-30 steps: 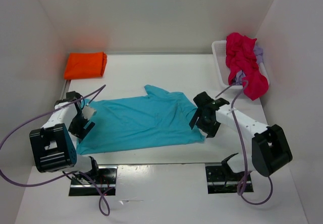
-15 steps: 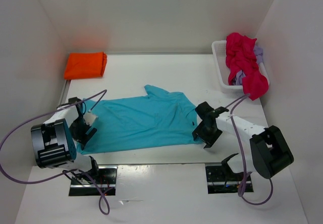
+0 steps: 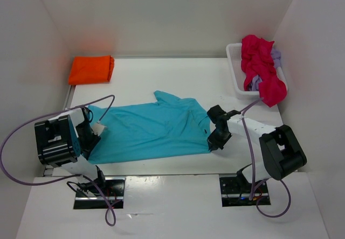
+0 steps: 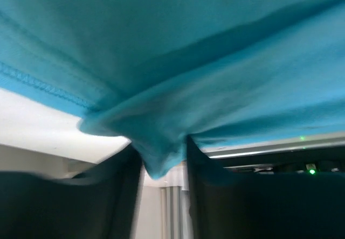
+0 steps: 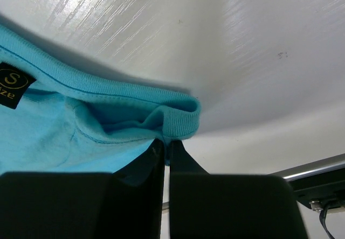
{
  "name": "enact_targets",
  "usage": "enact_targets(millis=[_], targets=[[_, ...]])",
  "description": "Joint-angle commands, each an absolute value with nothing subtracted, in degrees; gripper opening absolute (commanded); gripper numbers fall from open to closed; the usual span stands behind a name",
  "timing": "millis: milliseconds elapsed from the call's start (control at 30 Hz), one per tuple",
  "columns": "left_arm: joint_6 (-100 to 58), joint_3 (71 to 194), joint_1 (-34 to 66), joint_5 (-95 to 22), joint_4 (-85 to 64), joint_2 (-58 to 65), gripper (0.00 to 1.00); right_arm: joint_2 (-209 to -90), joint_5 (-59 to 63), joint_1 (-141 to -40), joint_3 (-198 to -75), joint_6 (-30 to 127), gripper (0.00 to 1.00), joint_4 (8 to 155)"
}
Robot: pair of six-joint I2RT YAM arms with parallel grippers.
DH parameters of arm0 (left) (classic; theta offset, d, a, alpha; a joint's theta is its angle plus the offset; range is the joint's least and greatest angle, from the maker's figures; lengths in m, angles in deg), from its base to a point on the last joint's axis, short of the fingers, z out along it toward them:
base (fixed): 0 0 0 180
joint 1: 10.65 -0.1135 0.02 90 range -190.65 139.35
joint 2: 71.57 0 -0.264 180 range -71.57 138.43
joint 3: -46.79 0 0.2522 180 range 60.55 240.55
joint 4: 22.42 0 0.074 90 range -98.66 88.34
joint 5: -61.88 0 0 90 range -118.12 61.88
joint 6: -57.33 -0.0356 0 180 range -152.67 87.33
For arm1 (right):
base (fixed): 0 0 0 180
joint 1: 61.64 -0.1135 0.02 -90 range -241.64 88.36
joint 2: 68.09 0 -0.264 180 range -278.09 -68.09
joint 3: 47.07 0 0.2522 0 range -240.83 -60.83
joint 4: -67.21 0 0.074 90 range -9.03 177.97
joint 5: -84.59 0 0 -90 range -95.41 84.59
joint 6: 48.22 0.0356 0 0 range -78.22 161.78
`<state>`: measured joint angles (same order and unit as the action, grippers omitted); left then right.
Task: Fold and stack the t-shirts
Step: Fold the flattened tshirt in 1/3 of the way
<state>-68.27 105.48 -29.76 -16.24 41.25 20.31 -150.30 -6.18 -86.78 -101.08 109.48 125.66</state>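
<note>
The left gripper (image 4: 163, 166) is seen closing on the turquoise shirt (image 3: 153, 131). In the left wrist view a bunched fold of the cloth is drawn down between the two dark fingers (image 4: 116, 196) but not yet pressed from both sides, with a stitched hem running off to the left above it. From above, this gripper (image 3: 92, 136) is placed at the shirt's left edge, towards the near corner.

The right gripper (image 5: 166, 153) is shut tight on the same shirt. Its fingers are brought almost together, and a ribbed edge of the turquoise cloth is pinched between them and curled over just above the tips. A small black size label (image 5: 11, 84) marked with an S is shown on the cloth to the left. In the top view this gripper (image 3: 215, 139) is found at the shirt's near right corner.

The turquoise shirt is spread flat across the middle of the white table (image 3: 161, 77), between the two arms. An orange shirt (image 3: 90, 69) is laid folded in the far left corner, well apart from it. A magenta shirt (image 3: 259, 61) is heaped in the white basket (image 3: 233, 61) at the far right and hangs over its near end, and a lavender shirt (image 3: 276, 56) is partly seen behind it.
</note>
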Motion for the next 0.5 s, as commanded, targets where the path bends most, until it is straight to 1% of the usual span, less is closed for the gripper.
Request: enact_targets(millis=[0,100,133,167,233,467], targets=[[-68.62,107.04,-30.6,-18.63,37.38,21.25,0.36,-152.55,-11.21,-86.34,-100.12,109.8,0.0,124.66],[-69.23,107.05,-30.6,-19.33,38.01,20.63,0.24,-152.55,-10.68,-86.34,-100.12,109.28,0.0,124.66],[-69.84,107.05,-30.6,-18.55,38.01,20.63,0.17,-152.55,-9.9,-86.34,-100.12,109.28,0.0,125.18],[-70.37,105.65,-30.6,-17.41,38.01,20.63,0.16,-151.94,-9.37,-86.86,-100.12,109.28,0.0,125.18],[-71.07,104.59,-30.6,-16.08,38.01,19.41,0.16,-149.92,-8.57,-88.52,-100.12,110.5,0.0,127.72],[-73.88,103.97,-31.12,-12.3,40.11,17.99,0.16,-144.46,-2.26,-102.48,-100.22,119.72,0.0,139.58]])
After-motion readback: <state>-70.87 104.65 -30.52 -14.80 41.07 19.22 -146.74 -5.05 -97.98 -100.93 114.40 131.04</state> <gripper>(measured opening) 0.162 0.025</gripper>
